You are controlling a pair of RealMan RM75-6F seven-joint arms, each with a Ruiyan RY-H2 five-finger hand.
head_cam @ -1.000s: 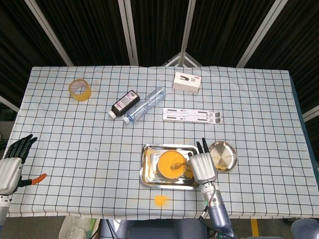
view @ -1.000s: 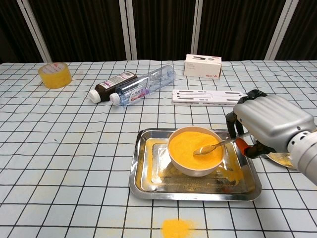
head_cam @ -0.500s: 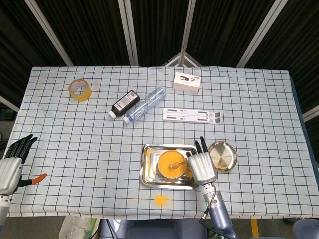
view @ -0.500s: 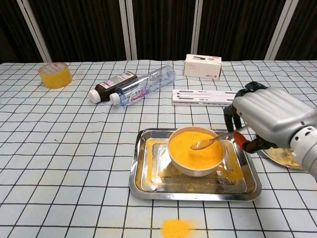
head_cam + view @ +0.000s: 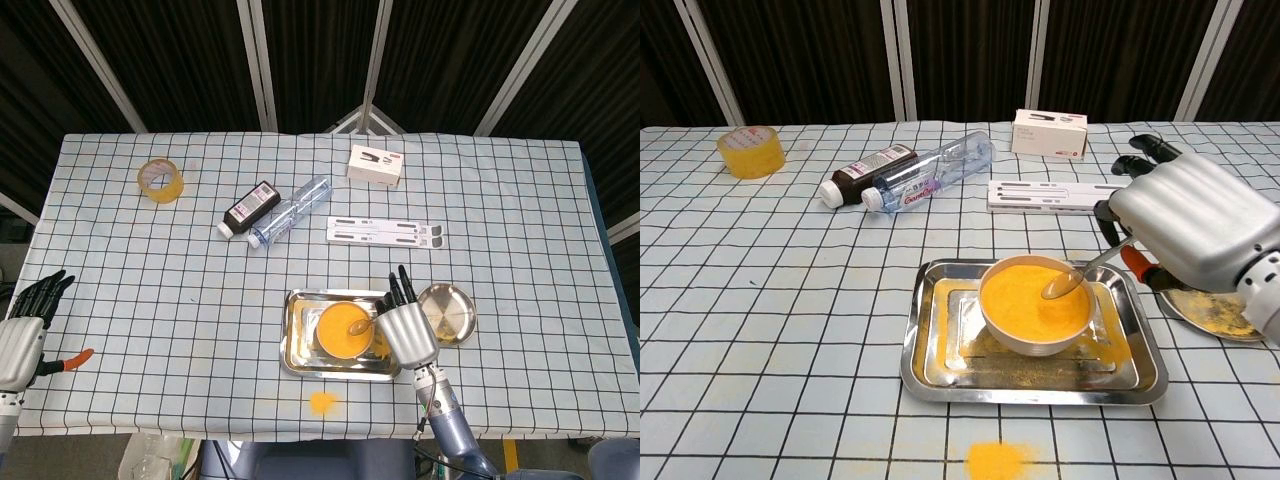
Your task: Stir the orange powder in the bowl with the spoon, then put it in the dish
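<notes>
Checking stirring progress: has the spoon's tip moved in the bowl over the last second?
Yes. In the chest view the spoon tip has shifted right and away from the camera, toward the bowl rim's right side, with the right hand higher.

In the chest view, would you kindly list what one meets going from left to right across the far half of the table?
Tape roll → dark bottle → clear bottle → white box.
</notes>
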